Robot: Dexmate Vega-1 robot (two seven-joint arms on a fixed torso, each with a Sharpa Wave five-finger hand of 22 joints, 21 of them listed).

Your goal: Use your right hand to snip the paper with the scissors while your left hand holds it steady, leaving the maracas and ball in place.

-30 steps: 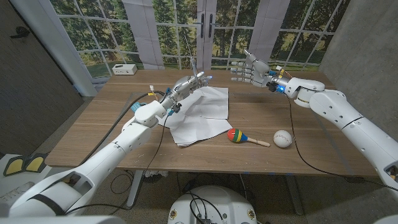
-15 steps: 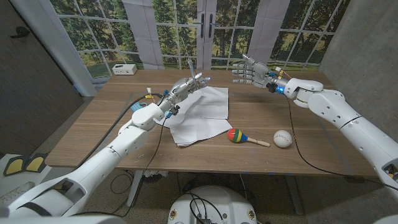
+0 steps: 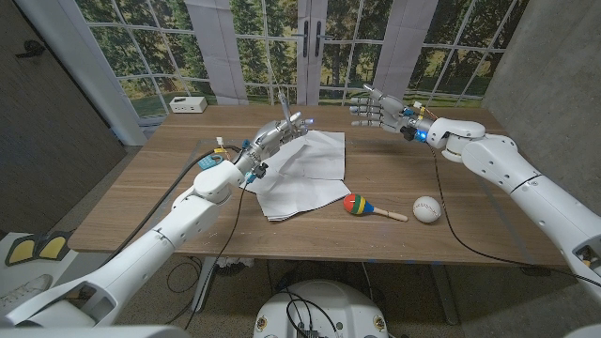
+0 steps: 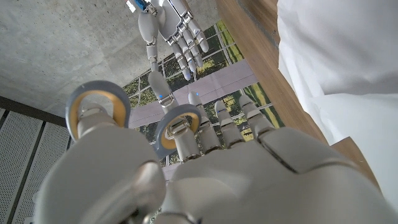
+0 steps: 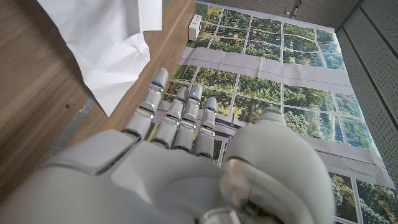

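Your left hand (image 3: 282, 130) holds the scissors (image 4: 134, 121), fingers through the handle loops, above the far edge of the paper (image 3: 302, 174) on the tabletop (image 3: 150, 188). Your right hand (image 3: 378, 109) hovers empty, fingers spread, beyond the paper's far right corner. The maracas (image 3: 362, 206) and ball (image 3: 427, 208) lie near the front edge.

The table carries one pair of scissors (image 3: 285, 105), one sheet of paper (image 3: 302, 178), one maraca (image 3: 361, 206), one ball (image 3: 427, 209) and one white box (image 3: 189, 104).
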